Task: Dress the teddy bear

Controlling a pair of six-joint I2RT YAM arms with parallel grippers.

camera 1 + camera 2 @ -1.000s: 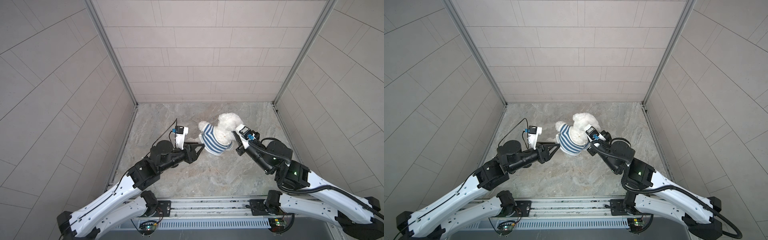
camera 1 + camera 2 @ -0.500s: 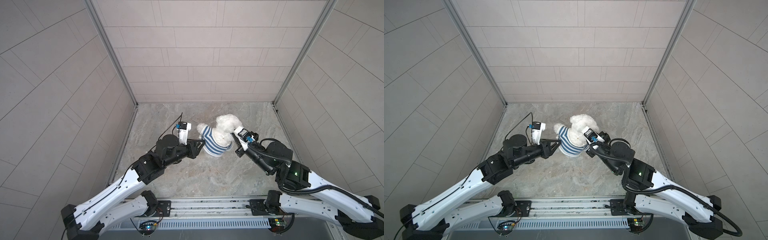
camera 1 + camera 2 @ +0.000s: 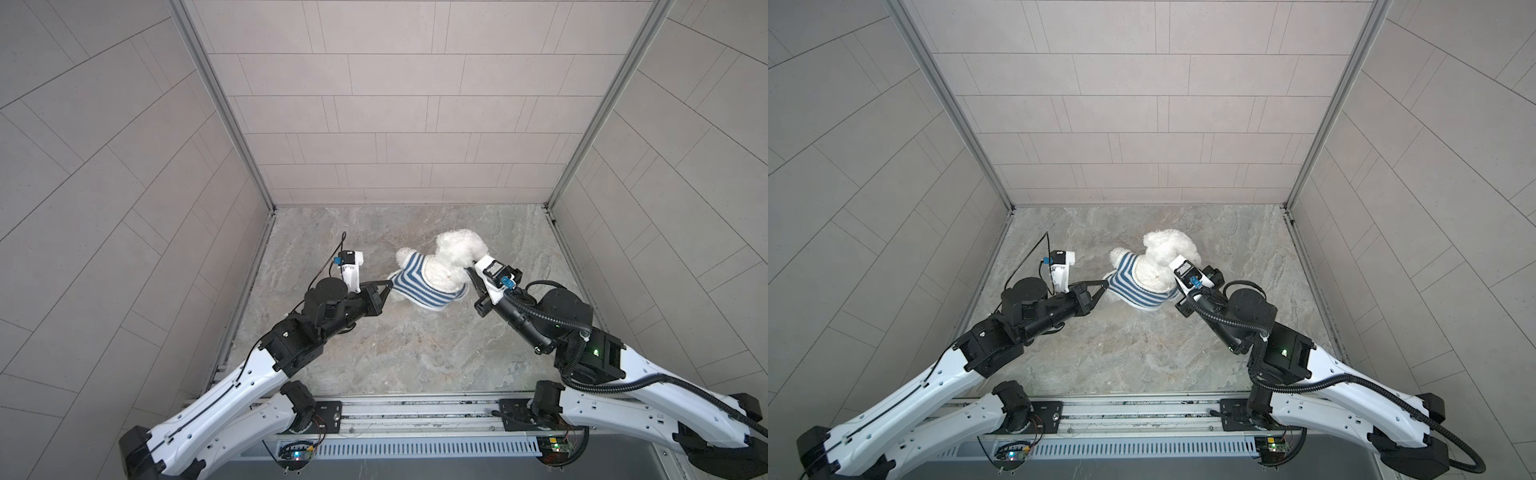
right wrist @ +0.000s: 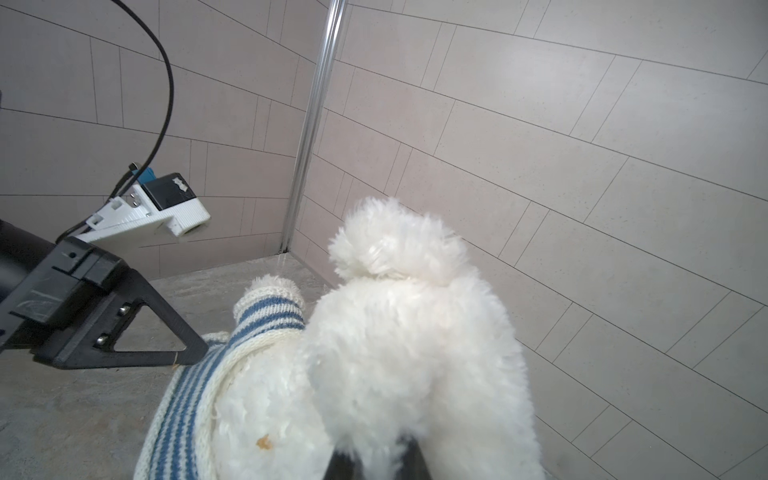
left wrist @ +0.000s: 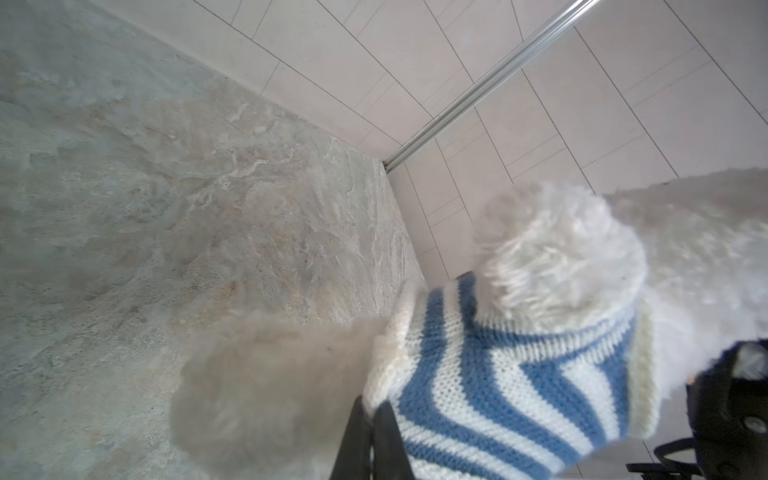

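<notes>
We saw the teddy bear (image 3: 456,254) sitting on the table (image 3: 415,345) between both arms, with the striped sweater (image 3: 409,284) over its body and one arm, but we could not make out its face in any view. The left claw (image 5: 370,432) was closed and pinched the sweater's white hem, though only its tips entered the left wrist view. The right claw (image 4: 374,461) gripped the bear's fur, yet its fingers (image 4: 413,459) were mostly buried in fluff and, in both top views, hidden under the wrist camera.
</notes>
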